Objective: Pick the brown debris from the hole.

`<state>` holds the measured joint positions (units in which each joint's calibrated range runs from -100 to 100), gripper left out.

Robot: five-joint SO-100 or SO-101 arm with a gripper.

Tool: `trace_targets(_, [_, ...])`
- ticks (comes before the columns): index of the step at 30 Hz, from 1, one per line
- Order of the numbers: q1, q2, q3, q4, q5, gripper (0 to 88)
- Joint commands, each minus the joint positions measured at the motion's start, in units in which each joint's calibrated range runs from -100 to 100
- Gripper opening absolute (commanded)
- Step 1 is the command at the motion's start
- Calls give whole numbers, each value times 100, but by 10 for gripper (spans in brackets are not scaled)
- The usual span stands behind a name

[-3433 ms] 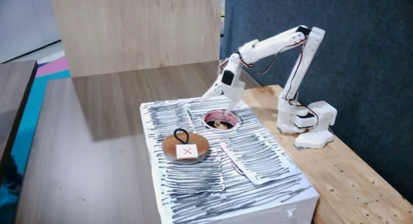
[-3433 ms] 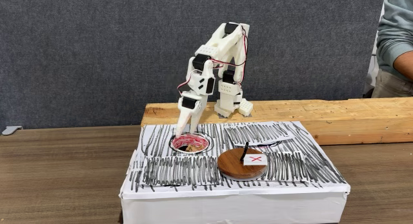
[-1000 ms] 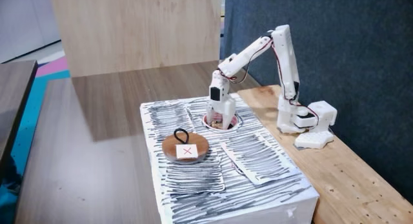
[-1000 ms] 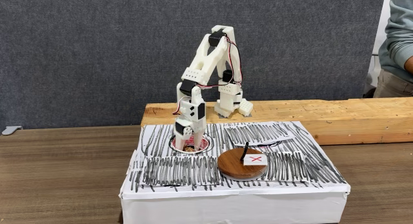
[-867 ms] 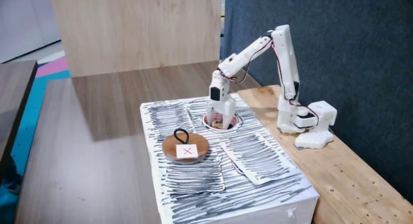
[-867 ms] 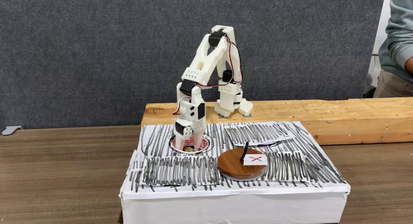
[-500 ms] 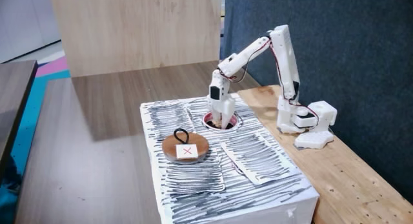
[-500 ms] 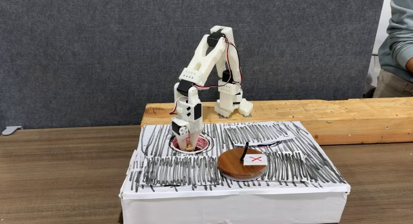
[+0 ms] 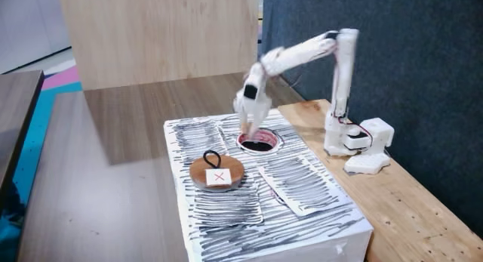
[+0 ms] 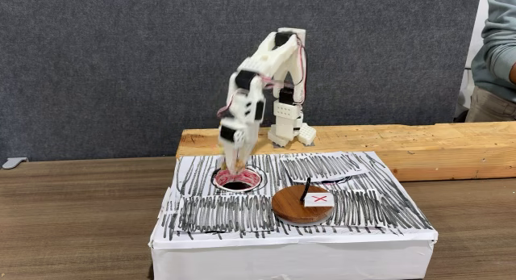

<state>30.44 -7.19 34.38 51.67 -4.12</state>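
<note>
A lab or workshop demo corner: grey felt partition [image 10: 121,62], plank bench [image 10: 387,143], scribbled mock-up box [image 10: 290,231].

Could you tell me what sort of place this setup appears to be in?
Probably a lab or workshop demo corner: the small white arm is mounted on a raw wooden plank, a handmade white box scribbled with black strokes sits on a desk, and grey acoustic-style panels stand behind.

A white box [image 10: 290,256] with black scribbled lines rests on a brown table [image 10: 81,223]. On the box, a wooden disc [image 10: 302,206] sits just beside the hole [image 10: 238,183].
</note>
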Motion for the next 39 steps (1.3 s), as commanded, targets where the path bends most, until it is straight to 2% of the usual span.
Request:
trace_targets(1, [-698,-2271,-81,423,194,9])
trace_targets(7, [-2247,-3871,17,842,313,10])
trace_targets(15, [-4184,-4030,26,1538,516,10])
trace_targets(19, [-4455,-3988,26,1538,687,11])
trace_targets(31, [-4396,-4072,17,1538,999,21])
trace_targets(34, [-4396,-4038,26,1538,1155,85])
trace_targets(39, [-4265,-3980,35,1538,1191,293])
